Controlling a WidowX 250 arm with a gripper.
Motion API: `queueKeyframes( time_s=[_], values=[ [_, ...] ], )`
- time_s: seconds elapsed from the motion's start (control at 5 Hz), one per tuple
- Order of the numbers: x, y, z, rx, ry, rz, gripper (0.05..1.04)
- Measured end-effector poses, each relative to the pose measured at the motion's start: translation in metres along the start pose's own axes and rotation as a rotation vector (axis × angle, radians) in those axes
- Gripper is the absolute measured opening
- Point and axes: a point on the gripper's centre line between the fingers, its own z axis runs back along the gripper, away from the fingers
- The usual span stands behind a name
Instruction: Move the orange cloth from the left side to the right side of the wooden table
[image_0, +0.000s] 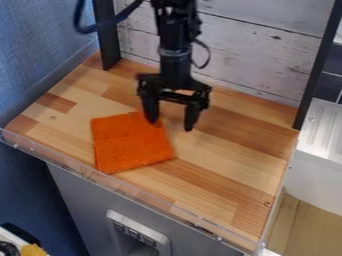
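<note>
Points down over the wooden counter (230, 167) with the black gripper (171, 125), spread wide, with one finger at the back right corner of the orange cloth (129, 143) and the other just beside it. Cannot tell whether touching the cloth. Shows that cloth lying flat, left of the counter's middle, with a white plank wall (250, 55) behind.

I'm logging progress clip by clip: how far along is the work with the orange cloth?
Done: the orange cloth lies flat on the wooden counter, though whether the arm put it there can't be told. In hand: the end effector hangs open, one finger at the cloth's far edge; contact is unclear. Left: no grip on the cloth shows, so any grasping seems undone; further steps can't be judged.
</note>
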Motion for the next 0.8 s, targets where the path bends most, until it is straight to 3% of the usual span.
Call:
queueKeyframes(
  time_s=[0.4, 0.8],
  values=[
    [-0.019, 0.02, 0.001, -0.022, -0.093, 0.184, 0.997],
    [-0.023, 0.026, 0.001, -0.014, -0.109, 0.301, 0.999]
  ],
)
